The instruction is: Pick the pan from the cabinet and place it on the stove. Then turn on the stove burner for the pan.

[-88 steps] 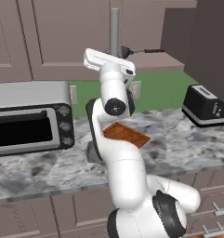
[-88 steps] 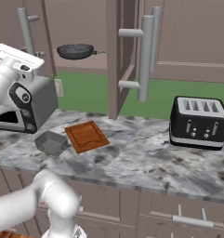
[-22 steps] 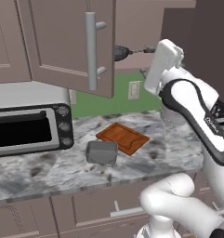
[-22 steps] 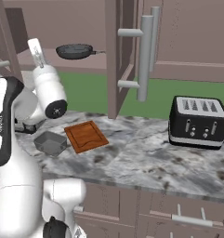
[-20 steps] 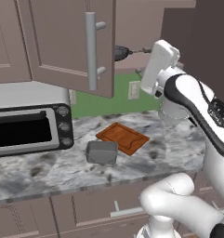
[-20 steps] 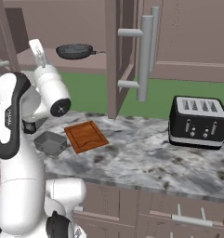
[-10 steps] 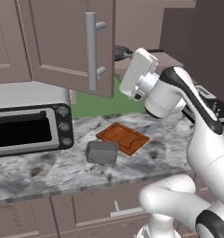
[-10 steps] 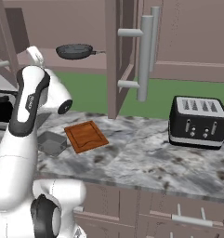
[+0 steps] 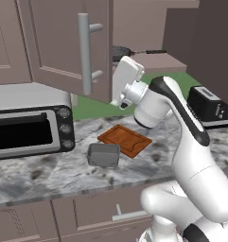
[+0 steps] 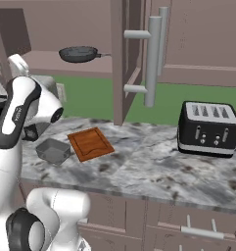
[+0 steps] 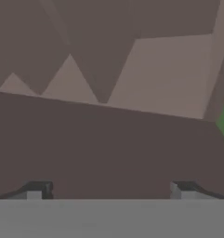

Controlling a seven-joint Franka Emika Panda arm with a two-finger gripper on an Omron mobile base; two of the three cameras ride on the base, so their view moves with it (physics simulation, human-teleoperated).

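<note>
The pan (image 10: 78, 53), round, shallow and dark grey with a thin straight handle pointing to the right in the right base view, sits flat on the smooth mauve-brown shelf of the cabinet (image 10: 129, 63), whose panelled door hangs open with a long silver bar handle (image 10: 151, 59). Below, the speckled grey stone counter (image 10: 153, 171) carries a ribbed brown wooden board (image 10: 90, 143), a small grey rectangular tin (image 10: 52, 150) just beside it, a black slotted toaster (image 10: 208, 128) and a silver toaster oven (image 9: 30, 127). The claw (image 11: 108, 188) is released, its two dark tips spread wide with nothing between them, facing a plain brown cabinet surface. The pan lies above and beyond the hand (image 9: 126, 80), apart from it.
</note>
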